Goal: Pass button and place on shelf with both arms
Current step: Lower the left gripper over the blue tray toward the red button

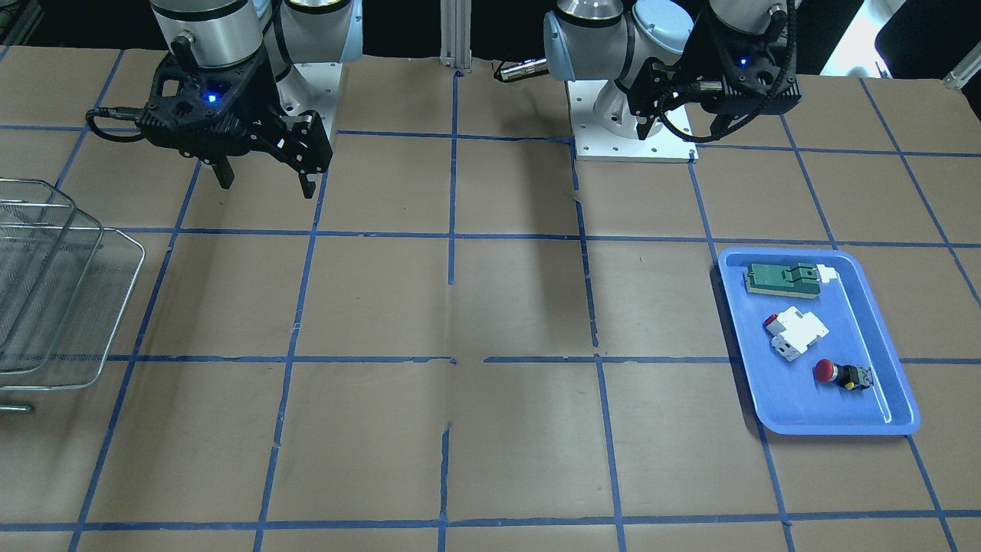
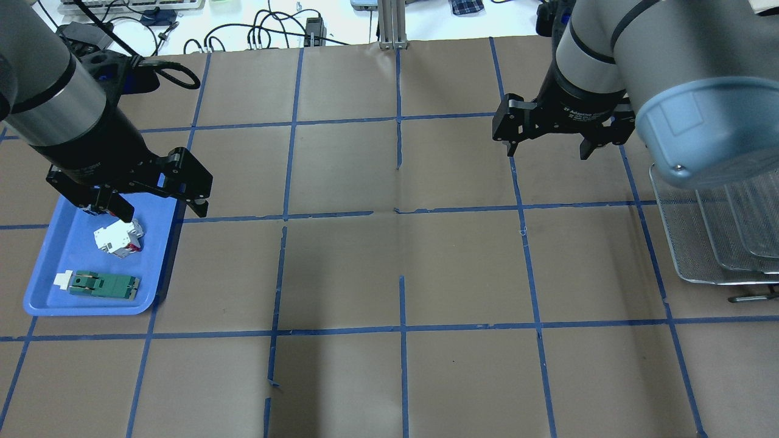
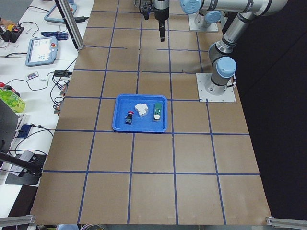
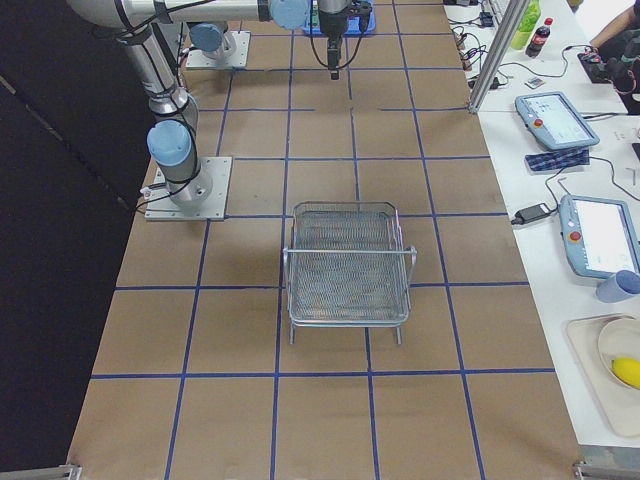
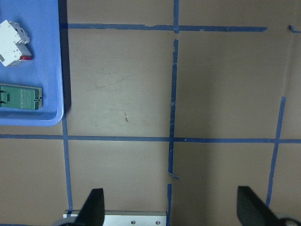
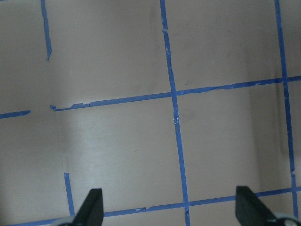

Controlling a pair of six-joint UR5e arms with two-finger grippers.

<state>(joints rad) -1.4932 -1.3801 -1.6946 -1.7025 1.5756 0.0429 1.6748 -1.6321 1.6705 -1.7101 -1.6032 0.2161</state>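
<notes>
The button, with a red cap and a black body, lies on its side in the blue tray, at the end nearest the operators' side. It also shows in the exterior left view. In the overhead view my left gripper hides it. My left gripper is open and empty, held high over bare table beside the tray. The left wrist view shows its fingertips spread wide. The wire-mesh shelf stands at the table's right side. My right gripper is open and empty, high over bare table beside the shelf.
A white block with a red tab and a flat green part lie in the tray with the button. Blue tape lines grid the brown table. The arm bases stand at the robot's side of the table.
</notes>
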